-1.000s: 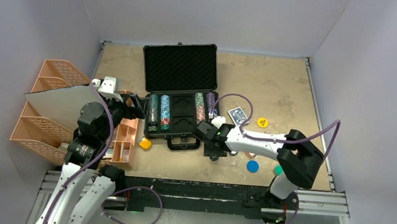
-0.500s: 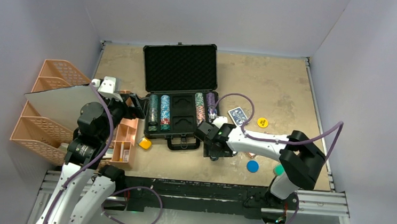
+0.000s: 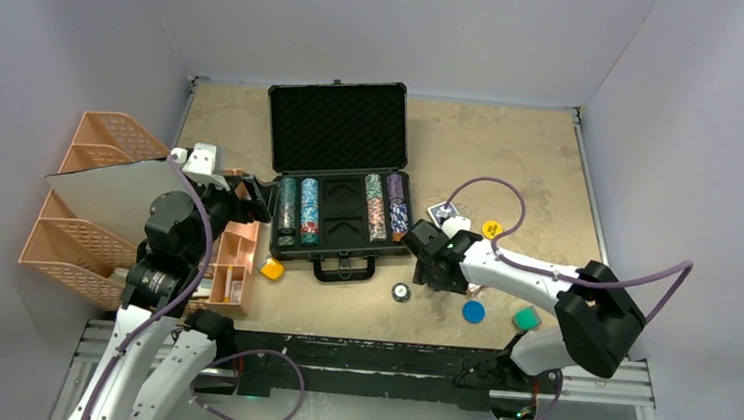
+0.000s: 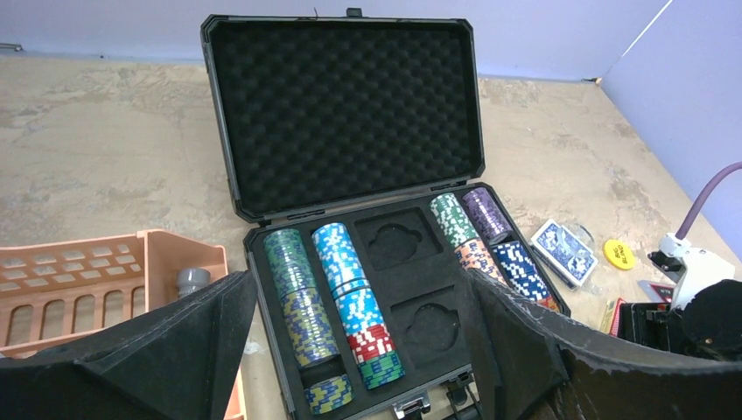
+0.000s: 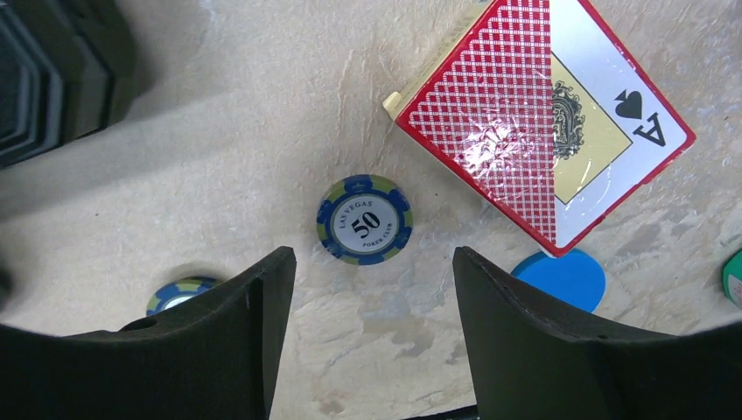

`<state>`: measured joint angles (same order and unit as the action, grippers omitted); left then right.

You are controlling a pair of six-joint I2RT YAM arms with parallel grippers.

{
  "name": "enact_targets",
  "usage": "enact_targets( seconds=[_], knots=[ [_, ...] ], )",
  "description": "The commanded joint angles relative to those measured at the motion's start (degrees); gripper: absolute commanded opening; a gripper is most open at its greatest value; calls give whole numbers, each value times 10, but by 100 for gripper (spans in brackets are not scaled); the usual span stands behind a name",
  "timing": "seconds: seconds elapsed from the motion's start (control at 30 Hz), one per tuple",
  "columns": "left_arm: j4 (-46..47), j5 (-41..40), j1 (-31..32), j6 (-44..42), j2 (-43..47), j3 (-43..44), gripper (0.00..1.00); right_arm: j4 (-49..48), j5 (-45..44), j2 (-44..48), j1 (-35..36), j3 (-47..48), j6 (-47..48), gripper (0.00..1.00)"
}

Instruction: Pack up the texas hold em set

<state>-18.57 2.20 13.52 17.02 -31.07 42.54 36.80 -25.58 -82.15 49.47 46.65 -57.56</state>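
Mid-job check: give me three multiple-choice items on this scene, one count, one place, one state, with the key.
1. How many middle recesses of the briefcase stand empty? A one; B two; C four.
2. Where does the red card deck lie? A inside it; B on the table; C held in the air.
3. The right claw is: A open, holding nothing; B shut on a chip; C shut on the deck.
Key: B, two hollows show between the chip rows; B, it rests on bare table; A, jaws apart, the 50 chip lying flat beyond them.
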Motion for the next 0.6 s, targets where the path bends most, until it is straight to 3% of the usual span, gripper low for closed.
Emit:
enact_targets(
  seconds=[0.0, 0.37, 0.5, 0.57],
  knots=[
    [12, 0, -4, 8, 0, 15, 88, -30, 9, -1, -17, -19, 2, 70],
    [10, 0, -4, 8, -2, 15, 88, -74, 32, -29, -48, -32, 38, 55],
    [9, -1, -4, 8, -1, 15, 88, -63, 38, -32, -48, -24, 44, 34],
    [9, -2, -4, 8, -1, 15, 88, -46, 19, -25, -48, -8, 44, 32]
  ],
)
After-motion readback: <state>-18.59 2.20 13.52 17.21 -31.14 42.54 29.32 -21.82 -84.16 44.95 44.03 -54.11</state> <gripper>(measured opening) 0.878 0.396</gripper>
